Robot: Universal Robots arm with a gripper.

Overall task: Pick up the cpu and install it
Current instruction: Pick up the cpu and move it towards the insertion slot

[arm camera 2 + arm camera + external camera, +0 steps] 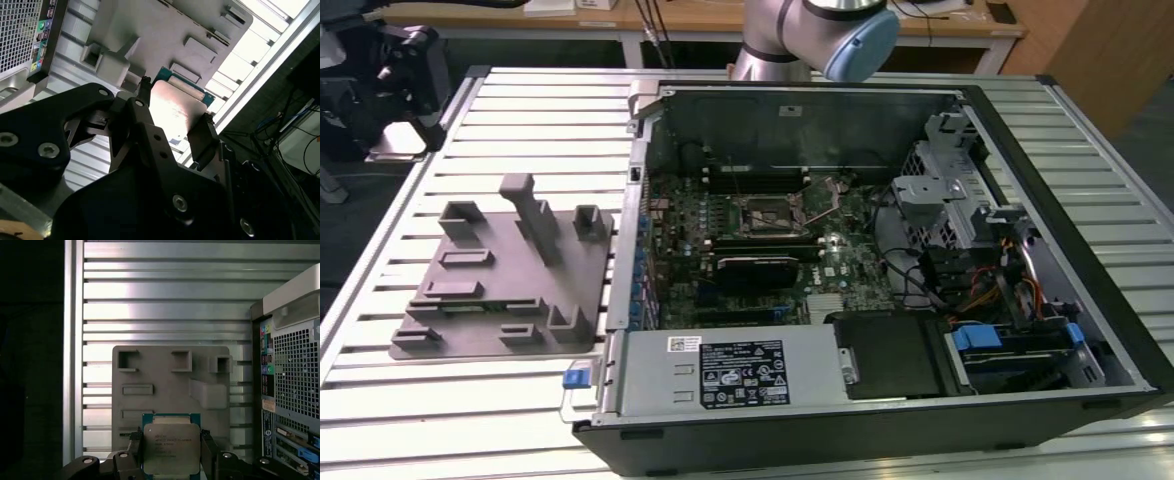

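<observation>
Seemingly above the grey tray (165,377), the hand (171,441) is clamped on the cpu (171,454).

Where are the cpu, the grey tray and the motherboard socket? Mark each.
cpu (171,447): first wrist view, middle of its metal top plate.
grey tray (520,285): exterior view, bare flat base.
socket (767,212): exterior view, centre of its frame.

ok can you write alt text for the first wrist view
The robot's hand grips the cpu, a square chip with a silvery top plate, by two opposite edges. Beyond it lies a grey tray of blocks and recesses on a slatted metal table, with the port panel of a computer case beside the tray.
</observation>
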